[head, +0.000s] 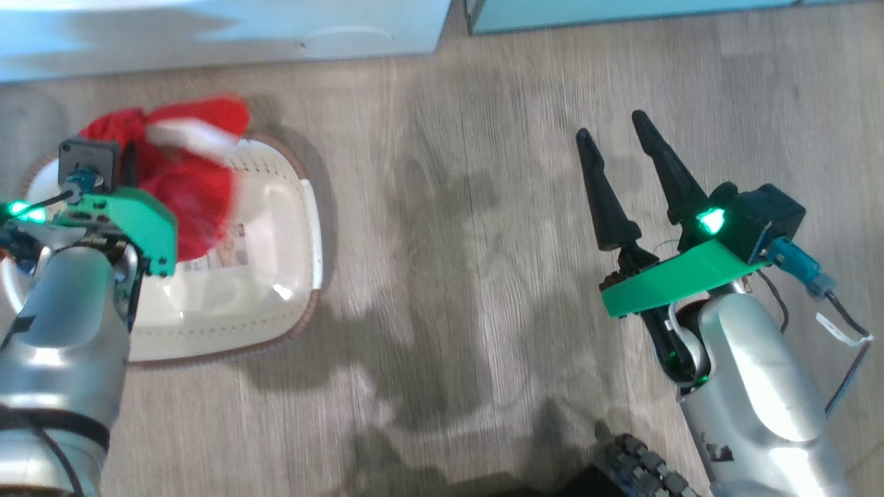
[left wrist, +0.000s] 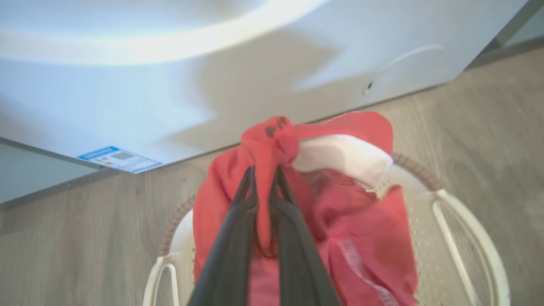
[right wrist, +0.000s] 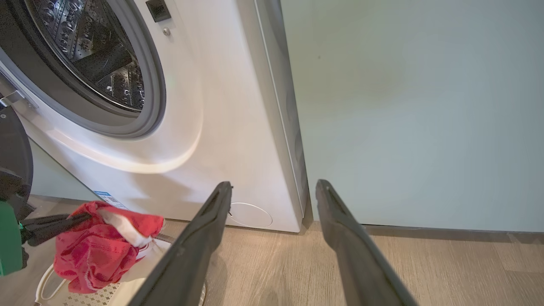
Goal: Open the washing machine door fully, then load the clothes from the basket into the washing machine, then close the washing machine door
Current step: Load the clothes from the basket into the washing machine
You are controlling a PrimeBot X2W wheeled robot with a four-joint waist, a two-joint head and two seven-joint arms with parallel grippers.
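The red garment (left wrist: 361,238) hangs bunched from my left claw (left wrist: 264,172), which is pinched almost closed on a fold at its top; the rest trails down into the white basket (left wrist: 467,238) on the floor (left wrist: 85,238). Its long axis runs top to bottom. The washing machine (right wrist: 221,106) stands just beyond, its open drum mouth (right wrist: 97,55) above and farther off than the claw. My right claw (right wrist: 274,185), spread wide and empty, sits well to the right.

The head view looks almost straight down on the wooden floor (head: 483,241) and the basket (head: 316,235). The left wrist view sits close over the clothes (left wrist: 374,238), facing the washing machine (left wrist: 212,85). The right wrist view, lower and further off, faces the same machine front. All three views share the basket.
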